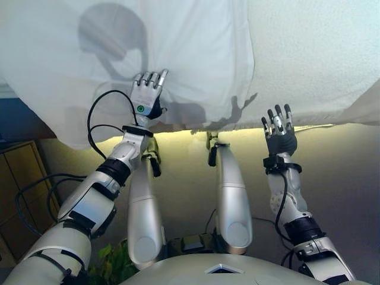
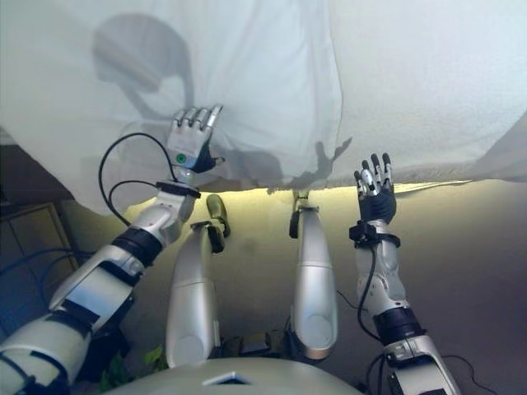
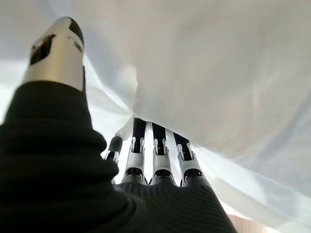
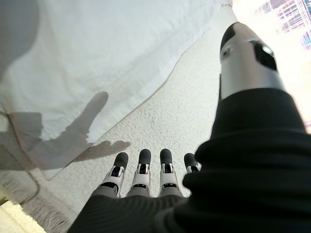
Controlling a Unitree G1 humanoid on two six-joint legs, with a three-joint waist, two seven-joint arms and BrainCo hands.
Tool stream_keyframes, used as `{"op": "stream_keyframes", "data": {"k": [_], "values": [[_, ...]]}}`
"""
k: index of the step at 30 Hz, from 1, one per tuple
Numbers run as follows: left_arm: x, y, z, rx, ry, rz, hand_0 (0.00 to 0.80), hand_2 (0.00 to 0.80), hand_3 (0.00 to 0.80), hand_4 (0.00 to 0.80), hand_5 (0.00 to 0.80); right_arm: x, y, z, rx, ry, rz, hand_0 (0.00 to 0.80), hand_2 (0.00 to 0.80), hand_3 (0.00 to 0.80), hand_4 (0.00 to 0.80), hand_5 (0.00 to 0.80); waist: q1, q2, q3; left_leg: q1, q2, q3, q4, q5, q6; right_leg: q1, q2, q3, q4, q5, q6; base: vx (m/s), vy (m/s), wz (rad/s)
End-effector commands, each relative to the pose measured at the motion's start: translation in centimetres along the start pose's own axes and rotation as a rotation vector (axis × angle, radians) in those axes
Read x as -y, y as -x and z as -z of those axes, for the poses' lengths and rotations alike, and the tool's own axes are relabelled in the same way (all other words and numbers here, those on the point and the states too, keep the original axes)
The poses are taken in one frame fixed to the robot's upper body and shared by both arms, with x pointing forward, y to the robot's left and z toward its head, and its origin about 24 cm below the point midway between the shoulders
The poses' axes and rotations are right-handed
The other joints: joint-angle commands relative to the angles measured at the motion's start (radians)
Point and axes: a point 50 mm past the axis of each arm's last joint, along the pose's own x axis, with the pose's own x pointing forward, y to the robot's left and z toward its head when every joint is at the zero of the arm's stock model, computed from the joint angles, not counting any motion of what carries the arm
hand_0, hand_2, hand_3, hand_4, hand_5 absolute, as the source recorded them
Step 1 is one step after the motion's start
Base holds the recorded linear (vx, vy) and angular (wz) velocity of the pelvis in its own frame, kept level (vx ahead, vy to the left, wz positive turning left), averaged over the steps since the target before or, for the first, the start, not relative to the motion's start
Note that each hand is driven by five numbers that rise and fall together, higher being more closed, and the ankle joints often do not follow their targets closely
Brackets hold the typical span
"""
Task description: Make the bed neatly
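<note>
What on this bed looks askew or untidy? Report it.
The white sheet lies crooked: it covers only the left part of the bed, its edge running diagonally and leaving the textured cover bare on the right. It bunches and hangs over the near edge by the left hand. The right hand is open, apart from it.

A plain white sheet (image 1: 178,53) overlaps a cream, pebble-textured bedspread (image 4: 180,116) with a fringed edge; the floor (image 1: 344,172) is beige.

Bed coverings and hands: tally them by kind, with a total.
Smooth white sheet: 1
Textured white blanket with fringed edge: 1
Robot hands: 2, the left hand on the sheet, fingers under a fold in its wrist view; the right hand open, off the blanket.
Total: 4
</note>
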Motion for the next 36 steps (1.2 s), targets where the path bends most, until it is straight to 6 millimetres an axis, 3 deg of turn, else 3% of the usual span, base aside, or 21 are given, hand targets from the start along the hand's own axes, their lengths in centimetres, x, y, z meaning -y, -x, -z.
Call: {"op": "stream_keyframes", "data": {"k": [1,4,5,6,7,15,23,33,34,36], "values": [[-0.6,-0.7,0.7,-0.043,-0.030,-0.031,0.000,0.000,0.000,0.000,0.000,-1.2,0.2,-2.4,0.114,0.012,-0.057,0.000,0.000,0.000,0.000,0.000,0.007,0.010,0.000,-0.021,0.003,-0.023,-0.081,0.079,0.038,0.011,-0.016,0.002,0.010,0.018,0.047,0.000,0.000,0.00],[-0.5,-0.9,0.2,-0.038,-0.042,-0.021,0.000,0.000,0.000,0.000,0.000,-2.0,-0.3,-2.4,0.120,0.009,-0.052,0.000,0.000,0.000,0.000,0.000,0.006,0.009,0.000,-0.039,0.004,-0.027,-0.073,0.080,0.037,-0.003,-0.018,0.000,0.012,0.016,0.046,0.010,-0.024,0.00],[-0.5,-0.9,-0.3,-0.032,-0.039,-0.016,0.182,0.182,0.182,0.182,0.182,-2.7,-0.7,-2.3,0.126,0.009,-0.045,0.000,0.000,0.000,0.000,0.000,0.010,0.013,0.000,-0.043,0.003,-0.029,-0.072,0.083,0.036,-0.007,-0.021,-0.002,0.015,0.015,0.047,0.015,-0.042,0.01],[-0.6,-1.3,-0.9,-0.022,-0.036,-0.013,0.571,0.571,0.571,0.571,0.571,-3.5,-1.2,-2.3,0.134,0.008,-0.037,0.000,0.000,0.000,0.000,0.000,0.016,0.017,0.000,-0.047,-0.001,-0.033,-0.072,0.086,0.035,-0.009,-0.026,-0.006,0.016,0.014,0.048,0.007,-0.042,0.02],[-0.7,-1.5,-1.4,-0.011,-0.033,-0.012,0.800,0.800,0.800,0.800,0.800,-4.1,-1.5,-2.3,0.141,0.006,-0.031,0.000,0.000,0.000,0.000,0.000,0.021,0.022,0.000,-0.048,-0.004,-0.035,-0.074,0.088,0.034,-0.011,-0.029,-0.009,0.016,0.015,0.049,-0.003,-0.046,0.03],[-1.4,-2.6,-3.9,0.053,-0.011,-0.038,0.800,0.800,0.800,0.800,0.800,-6.6,-3.3,-2.1,0.179,-0.007,0.003,0.000,0.000,0.000,0.000,0.000,0.053,0.051,0.000,-0.054,-0.021,-0.044,-0.071,0.091,0.036,-0.013,-0.054,-0.030,0.031,0.015,0.049,-0.004,-0.032,0.09],[-1.3,-2.6,-4.5,0.068,0.036,-0.028,0.800,0.800,0.800,0.800,0.800,-7.7,-3.8,-2.4,0.191,-0.004,0.025,0.000,0.000,0.000,0.000,0.000,0.069,0.063,0.000,-0.013,-0.021,-0.049,-0.086,0.098,0.030,0.027,-0.066,-0.040,0.036,0.005,0.048,0.012,0.003,0.05],[0.5,-0.8,-2.3,-0.025,0.090,0.068,0.800,0.800,0.800,0.800,0.800,-7.4,-3.6,-1.2,0.147,-0.006,0.036,0.000,0.000,0.000,0.000,0.000,0.096,0.067,0.000,0.151,-0.023,-0.062,-0.149,0.102,0.018,0.211,-0.090,-0.084,-0.022,0.001,0.047,0.038,0.013,0.08],[0.8,-0.6,-1.9,-0.037,0.092,0.078,0.800,0.800,0.800,0.800,0.800,-7.4,-3.6,-1.1,0.145,-0.007,0.040,0.000,0.000,0.000,0.000,0.000,0.100,0.066,0.000,0.156,-0.026,-0.061,-0.166,0.132,0.022,0.224,-0.096,-0.096,-0.044,0.028,0.037,-0.014,0.010,0.13],[1.3,0.1,-1.5,-0.054,0.103,0.103,0.800,0.800,0.800,0.800,0.800,-7.1,-3.5,-0.7,0.135,-0.004,0.052,0.000,0.000,0.000,0.000,0.000,0.108,0.067,0.000,0.191,-0.028,-0.065,-0.175,0.130,0.020,0.262,-0.101,-0.103,-0.055,0.027,0.037,0.031,0.006,0.16]]}}
